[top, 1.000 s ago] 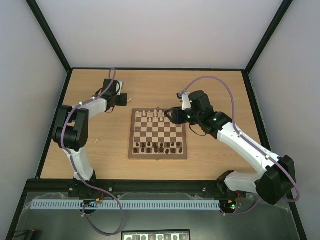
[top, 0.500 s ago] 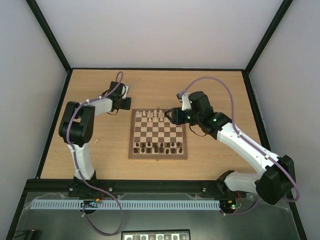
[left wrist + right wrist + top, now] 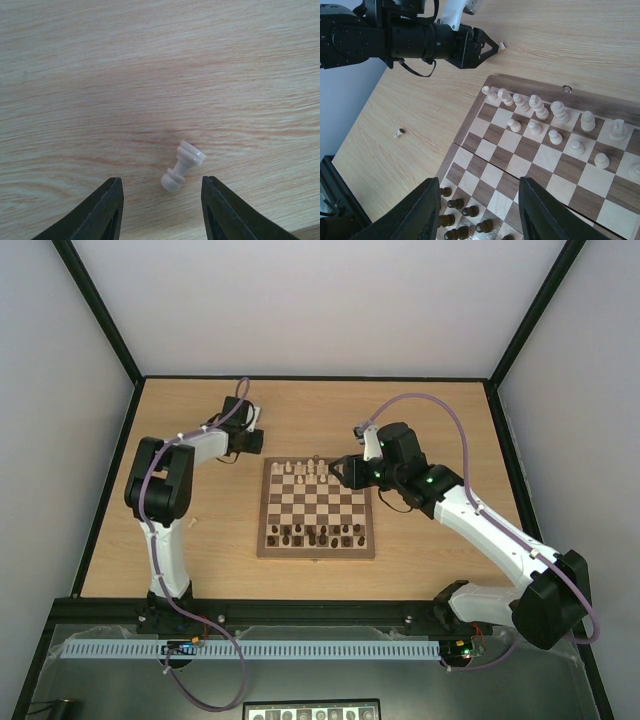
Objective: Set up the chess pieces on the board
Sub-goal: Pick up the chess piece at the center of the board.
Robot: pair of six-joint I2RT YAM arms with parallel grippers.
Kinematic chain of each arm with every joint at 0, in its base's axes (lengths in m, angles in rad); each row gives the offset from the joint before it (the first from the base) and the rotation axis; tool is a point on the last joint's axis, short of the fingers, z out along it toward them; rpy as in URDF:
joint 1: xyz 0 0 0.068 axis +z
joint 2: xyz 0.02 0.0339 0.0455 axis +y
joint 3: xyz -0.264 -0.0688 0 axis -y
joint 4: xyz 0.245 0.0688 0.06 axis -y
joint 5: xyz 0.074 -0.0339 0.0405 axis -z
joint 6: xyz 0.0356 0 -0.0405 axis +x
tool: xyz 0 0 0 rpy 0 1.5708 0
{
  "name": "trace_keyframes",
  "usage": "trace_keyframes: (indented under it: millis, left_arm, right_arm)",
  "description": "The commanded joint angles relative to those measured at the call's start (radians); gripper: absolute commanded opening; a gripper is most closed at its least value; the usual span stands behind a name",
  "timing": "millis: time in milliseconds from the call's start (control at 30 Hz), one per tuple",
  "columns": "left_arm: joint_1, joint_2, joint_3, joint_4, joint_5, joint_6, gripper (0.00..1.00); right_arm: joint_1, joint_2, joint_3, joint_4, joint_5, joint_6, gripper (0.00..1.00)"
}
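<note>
L gripper (image 3: 495,48) fingers apart either side of cream pawn (image 3: 182,166), which lay toppled on table (image 3: 150,60), off board (image 3: 318,546). R gripper (image 3: 477,187) fingers apart above board; other chess pieces (image 3: 538,106) stood on far ranks.

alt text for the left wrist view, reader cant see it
A small pale chess piece lies tipped on its side on the light wooden table, just ahead of the open left gripper. The gripper's two black fingers rise from the bottom edge, one either side of the piece, not touching it.
</note>
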Motion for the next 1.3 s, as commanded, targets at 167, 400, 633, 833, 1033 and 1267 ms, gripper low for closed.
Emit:
trace_keyframes:
  millis: [167,400,633,833,1033,1267]
  left_arm:
    - [-0.002,0.035,0.048,-0.057,0.004,0.013,0.42]
    - [-0.002,0.056,0.075,-0.079,0.009,0.017,0.37]
    - [-0.001,0.080,0.105,-0.100,0.006,0.019,0.35]
    - [-0.002,0.096,0.128,-0.113,0.010,0.023,0.36]
    - [-0.003,0.111,0.148,-0.128,0.015,0.029,0.34]
    - [-0.006,0.120,0.157,-0.136,0.011,0.031,0.27]
  right_arm:
    - [-0.005,0.004,-0.013,0.015,-0.009,-0.008,0.44]
    - [-0.005,0.005,-0.013,0.017,-0.007,-0.008,0.44]
    - [-0.005,0.003,-0.017,0.021,-0.008,-0.008,0.45]
    - [-0.005,0.002,-0.020,0.024,-0.011,-0.007,0.44]
    - [-0.005,0.007,-0.019,0.027,-0.010,-0.007,0.44]
    - [-0.005,0.007,-0.019,0.030,-0.010,-0.006,0.44]
